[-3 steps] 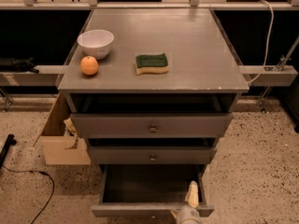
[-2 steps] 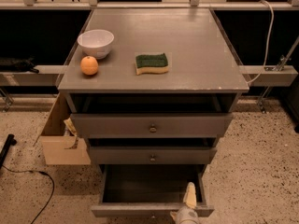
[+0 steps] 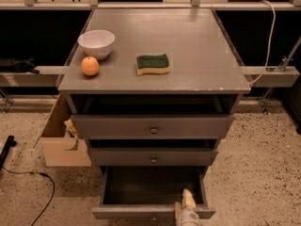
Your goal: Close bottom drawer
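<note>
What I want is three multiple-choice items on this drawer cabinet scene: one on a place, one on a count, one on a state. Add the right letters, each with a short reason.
1. Where is the pincer?
A. at the front of the bottom drawer, right of its middle
B. over the cabinet top
C. on the floor left of the cabinet

2. How many things lie on the cabinet top?
A. two
B. three
C. five

3. The bottom drawer is:
A. shut flush
B. pulled well out
C. taken out of the cabinet

Answers:
1 A: the pincer sits low at the drawer's front panel, towards the right.
2 B: a bowl, an orange and a sponge.
3 B: its dark inside shows in front of the two drawers above.
</note>
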`<state>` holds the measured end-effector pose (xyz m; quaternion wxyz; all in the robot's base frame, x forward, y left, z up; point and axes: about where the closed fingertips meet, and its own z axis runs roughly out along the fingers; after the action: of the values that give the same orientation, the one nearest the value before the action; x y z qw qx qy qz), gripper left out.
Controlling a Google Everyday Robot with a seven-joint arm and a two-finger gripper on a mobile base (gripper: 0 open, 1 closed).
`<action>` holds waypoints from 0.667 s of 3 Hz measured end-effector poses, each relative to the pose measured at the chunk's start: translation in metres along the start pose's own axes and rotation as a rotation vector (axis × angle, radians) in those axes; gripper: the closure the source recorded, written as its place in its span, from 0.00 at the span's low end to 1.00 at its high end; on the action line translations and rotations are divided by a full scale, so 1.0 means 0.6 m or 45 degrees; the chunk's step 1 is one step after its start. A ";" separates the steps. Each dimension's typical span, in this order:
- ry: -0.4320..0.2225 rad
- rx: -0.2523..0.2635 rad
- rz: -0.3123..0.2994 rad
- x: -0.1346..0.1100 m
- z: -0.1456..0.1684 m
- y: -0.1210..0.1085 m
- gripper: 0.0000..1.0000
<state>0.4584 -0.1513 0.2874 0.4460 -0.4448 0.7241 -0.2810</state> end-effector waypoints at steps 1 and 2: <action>0.000 0.000 -0.001 0.000 0.000 0.000 0.62; 0.006 -0.013 -0.081 0.007 0.001 -0.004 0.86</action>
<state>0.4588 -0.1561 0.2873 0.4328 -0.4691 0.7122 -0.2923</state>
